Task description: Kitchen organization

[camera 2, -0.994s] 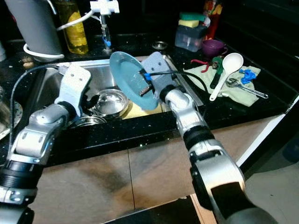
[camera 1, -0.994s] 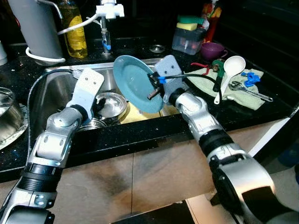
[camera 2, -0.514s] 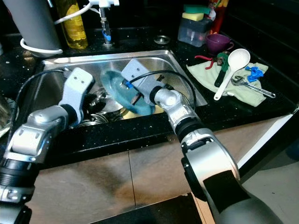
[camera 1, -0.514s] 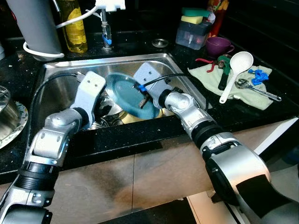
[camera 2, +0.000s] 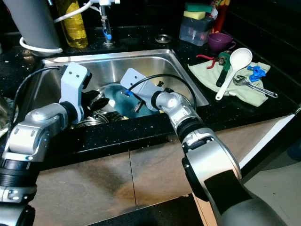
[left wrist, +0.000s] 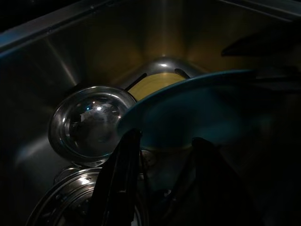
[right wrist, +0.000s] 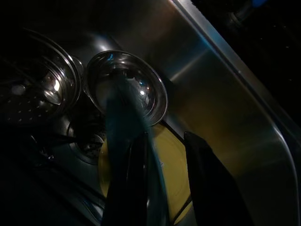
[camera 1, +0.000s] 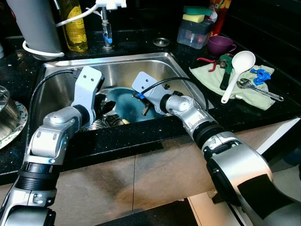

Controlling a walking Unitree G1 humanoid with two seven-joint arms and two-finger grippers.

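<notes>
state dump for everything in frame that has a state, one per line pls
teal plate: down in the sink, tilted, edge between the right gripper's fingers
right gripper: open around teal plate
left gripper: open, low in the sink beside the plate
steel bowl: upright in the sink, empty
yellow plate: flat on the sink floor, partly under the teal plate
white ladle: lying on the green cloth
purple cup: upright on the counter

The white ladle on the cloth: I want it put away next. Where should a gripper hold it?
Grip the white ladle mid-handle, coming from above with jaws across it. The handle lies flat and narrow on the green cloth; its round bowl is too wide, and a green-handled tool lies close beside it.
</notes>
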